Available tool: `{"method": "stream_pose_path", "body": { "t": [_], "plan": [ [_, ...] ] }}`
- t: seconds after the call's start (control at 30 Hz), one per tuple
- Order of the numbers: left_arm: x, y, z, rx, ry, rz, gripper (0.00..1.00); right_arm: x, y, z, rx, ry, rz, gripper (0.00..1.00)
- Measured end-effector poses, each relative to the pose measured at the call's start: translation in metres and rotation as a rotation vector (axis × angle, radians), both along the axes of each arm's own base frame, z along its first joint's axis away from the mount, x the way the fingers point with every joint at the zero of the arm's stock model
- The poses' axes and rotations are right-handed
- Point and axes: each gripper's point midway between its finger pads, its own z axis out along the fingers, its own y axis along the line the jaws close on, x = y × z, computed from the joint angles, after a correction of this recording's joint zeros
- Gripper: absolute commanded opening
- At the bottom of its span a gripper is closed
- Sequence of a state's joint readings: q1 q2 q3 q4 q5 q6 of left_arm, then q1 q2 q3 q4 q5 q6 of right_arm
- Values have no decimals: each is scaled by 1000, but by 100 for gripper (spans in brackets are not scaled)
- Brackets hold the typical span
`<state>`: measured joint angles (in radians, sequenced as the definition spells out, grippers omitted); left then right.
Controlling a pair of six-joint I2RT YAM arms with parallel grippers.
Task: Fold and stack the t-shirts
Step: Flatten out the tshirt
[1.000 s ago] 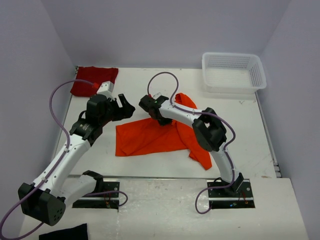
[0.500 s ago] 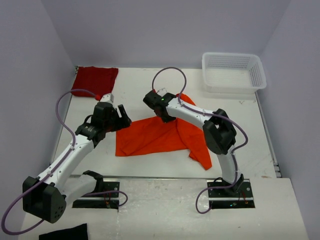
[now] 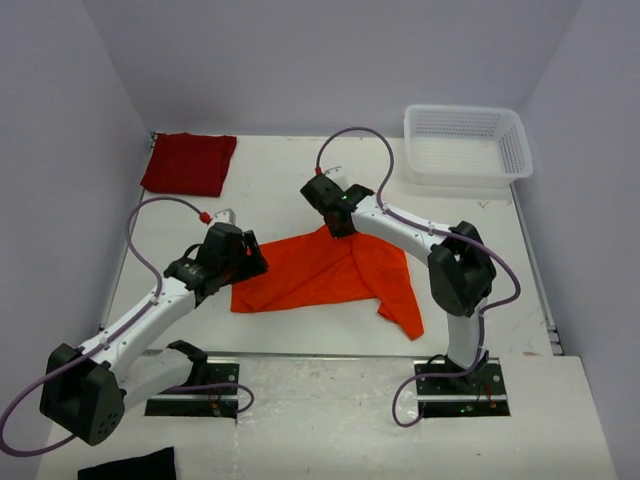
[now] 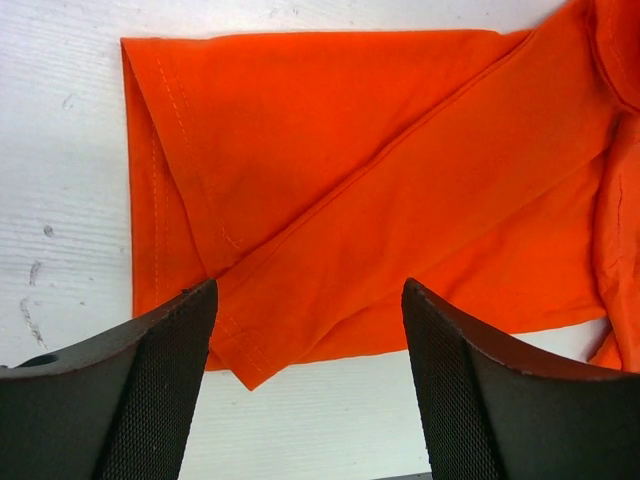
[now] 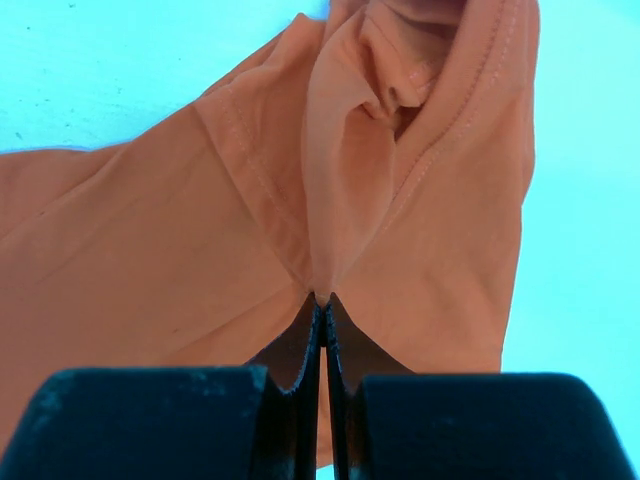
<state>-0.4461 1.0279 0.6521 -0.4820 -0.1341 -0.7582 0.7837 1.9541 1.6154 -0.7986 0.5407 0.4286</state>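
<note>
My right pincer (image 5: 322,300) was clenched on a bunch of the orange shirt (image 3: 320,275) in the middle — my left pincer (image 4: 308,290) hung wide open over its left edge. The red shirt (image 3: 190,162) lay far left. A hard tug could slip that small pinch.
</note>
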Motion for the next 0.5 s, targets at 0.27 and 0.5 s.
{"method": "stream_pose_path", "body": {
  "t": [0.27,0.5],
  "plan": [
    [-3,-9,-1,0,0,4,75,-4,9,-15,72,38,33,0],
    [-3,-9,-8,25,17,5,75,-31,-3,-55,65,130,43,0]
  ]
}}
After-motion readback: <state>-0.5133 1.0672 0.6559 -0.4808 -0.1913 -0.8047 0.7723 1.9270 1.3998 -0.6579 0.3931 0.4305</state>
